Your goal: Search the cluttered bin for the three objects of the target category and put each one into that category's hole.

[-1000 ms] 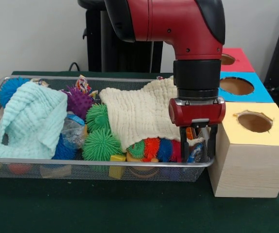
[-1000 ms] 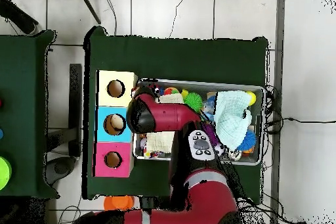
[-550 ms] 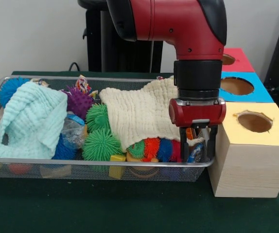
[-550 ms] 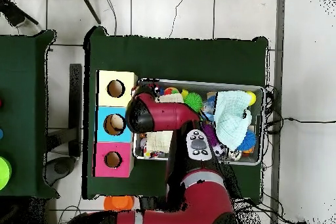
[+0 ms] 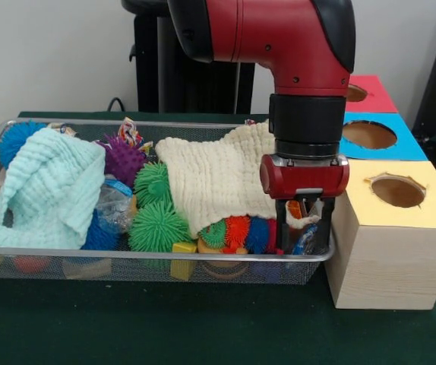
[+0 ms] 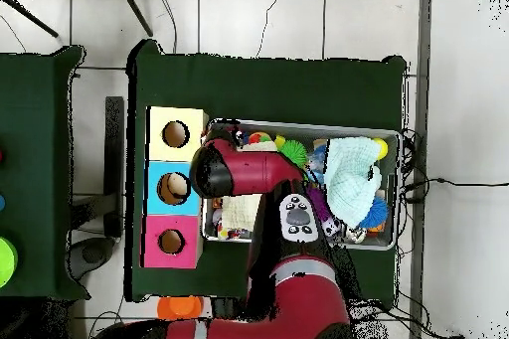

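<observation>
**Now: gripper down in the bin's corner by the boxes**

Nearest, the wire bin's (image 5: 157,255) front rail fronts a yellow block (image 5: 183,249) and small spiky balls (image 5: 237,230). Just behind, the gripper (image 5: 304,245) hangs with its fingers (image 5: 281,228) spread apart, tips among the clutter in the corner beside the yellow-topped box (image 5: 389,243). Something orange shows between them; I cannot tell whether they touch it. Farther back lie the cream cloth (image 5: 218,179), then the blue box (image 5: 374,137) and the red box (image 5: 366,93); the mint cloth lies off to the left.
</observation>
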You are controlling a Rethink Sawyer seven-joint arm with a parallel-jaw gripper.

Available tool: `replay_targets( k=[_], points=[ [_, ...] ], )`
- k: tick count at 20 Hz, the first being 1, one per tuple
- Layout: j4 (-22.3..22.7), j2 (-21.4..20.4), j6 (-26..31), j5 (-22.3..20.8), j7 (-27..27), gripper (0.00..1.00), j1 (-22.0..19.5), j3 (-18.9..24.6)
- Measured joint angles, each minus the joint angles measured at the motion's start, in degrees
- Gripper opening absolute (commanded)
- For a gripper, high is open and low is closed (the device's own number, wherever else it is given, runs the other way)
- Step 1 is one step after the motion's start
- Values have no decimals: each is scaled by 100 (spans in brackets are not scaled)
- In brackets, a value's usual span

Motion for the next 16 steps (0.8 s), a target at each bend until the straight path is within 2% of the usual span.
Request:
replay_targets(
  k=[8,16],
  points=[
    [-80,18,298,0,0,100,6,-34],
    [-85,146,329,1,0,100,-72,62]
  ],
)
